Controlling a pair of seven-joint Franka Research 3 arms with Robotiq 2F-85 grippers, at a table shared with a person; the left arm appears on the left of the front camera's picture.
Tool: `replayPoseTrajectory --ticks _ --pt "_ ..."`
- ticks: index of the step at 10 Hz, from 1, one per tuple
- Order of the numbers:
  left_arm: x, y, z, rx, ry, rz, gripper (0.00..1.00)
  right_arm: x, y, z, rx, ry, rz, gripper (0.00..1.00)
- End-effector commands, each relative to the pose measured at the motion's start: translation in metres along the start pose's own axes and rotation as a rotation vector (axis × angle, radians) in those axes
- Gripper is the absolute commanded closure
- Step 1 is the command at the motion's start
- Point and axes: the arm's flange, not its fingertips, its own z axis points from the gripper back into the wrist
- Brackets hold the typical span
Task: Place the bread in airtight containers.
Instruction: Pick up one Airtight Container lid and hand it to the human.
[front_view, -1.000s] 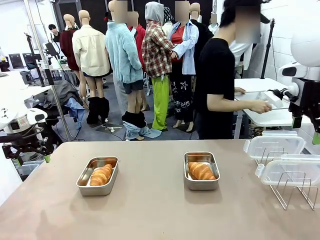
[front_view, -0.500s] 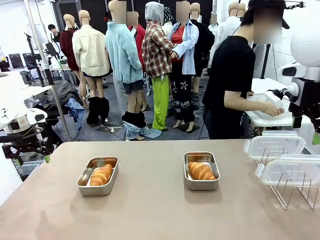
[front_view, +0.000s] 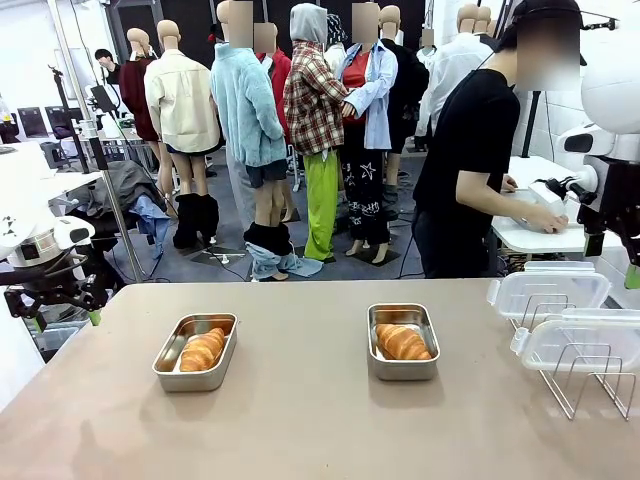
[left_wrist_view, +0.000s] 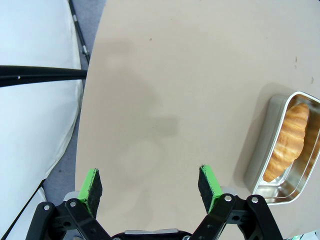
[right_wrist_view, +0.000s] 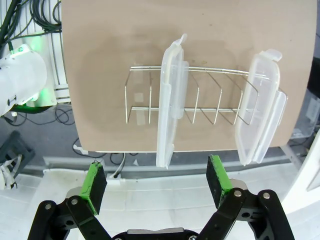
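Two croissants lie in two open steel tins on the tan table. The left tin (front_view: 170, 362) holds one croissant (front_view: 202, 350), and the right tin (front_view: 403, 369) holds the other croissant (front_view: 403, 342). My left gripper (left_wrist_view: 150, 184) is open and empty above the table's left edge; its view has the left tin (left_wrist_view: 265, 145) and its croissant (left_wrist_view: 289, 141) off to the right. My right gripper (right_wrist_view: 156, 179) is open and empty, hanging past the table's right edge, above the clear lids.
Two clear snap lids (front_view: 550, 292) (front_view: 578, 342) rest on a wire rack (front_view: 590, 385) at the table's right edge; the right wrist view shows them standing in the rack (right_wrist_view: 200, 95). A person in black (front_view: 470, 170) works at another table behind.
The person beyond the table has shifted to the right and bent over the far white table. Both arms, the tins and the croissants have stayed put.
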Motion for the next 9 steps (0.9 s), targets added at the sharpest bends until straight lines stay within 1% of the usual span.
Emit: replayPoseTrajectory --ticks 1,9 --pt "-0.0014 0.0017 0.0008 -0.002 -0.001 0.000 0.00 -0.0001 0.0006 0.0015 0.009 0.001 0.002 0.00" --pt "-0.0014 0.0017 0.0008 -0.002 -0.001 0.000 0.00 -0.0001 0.0006 0.0015 0.009 0.001 0.002 0.00"
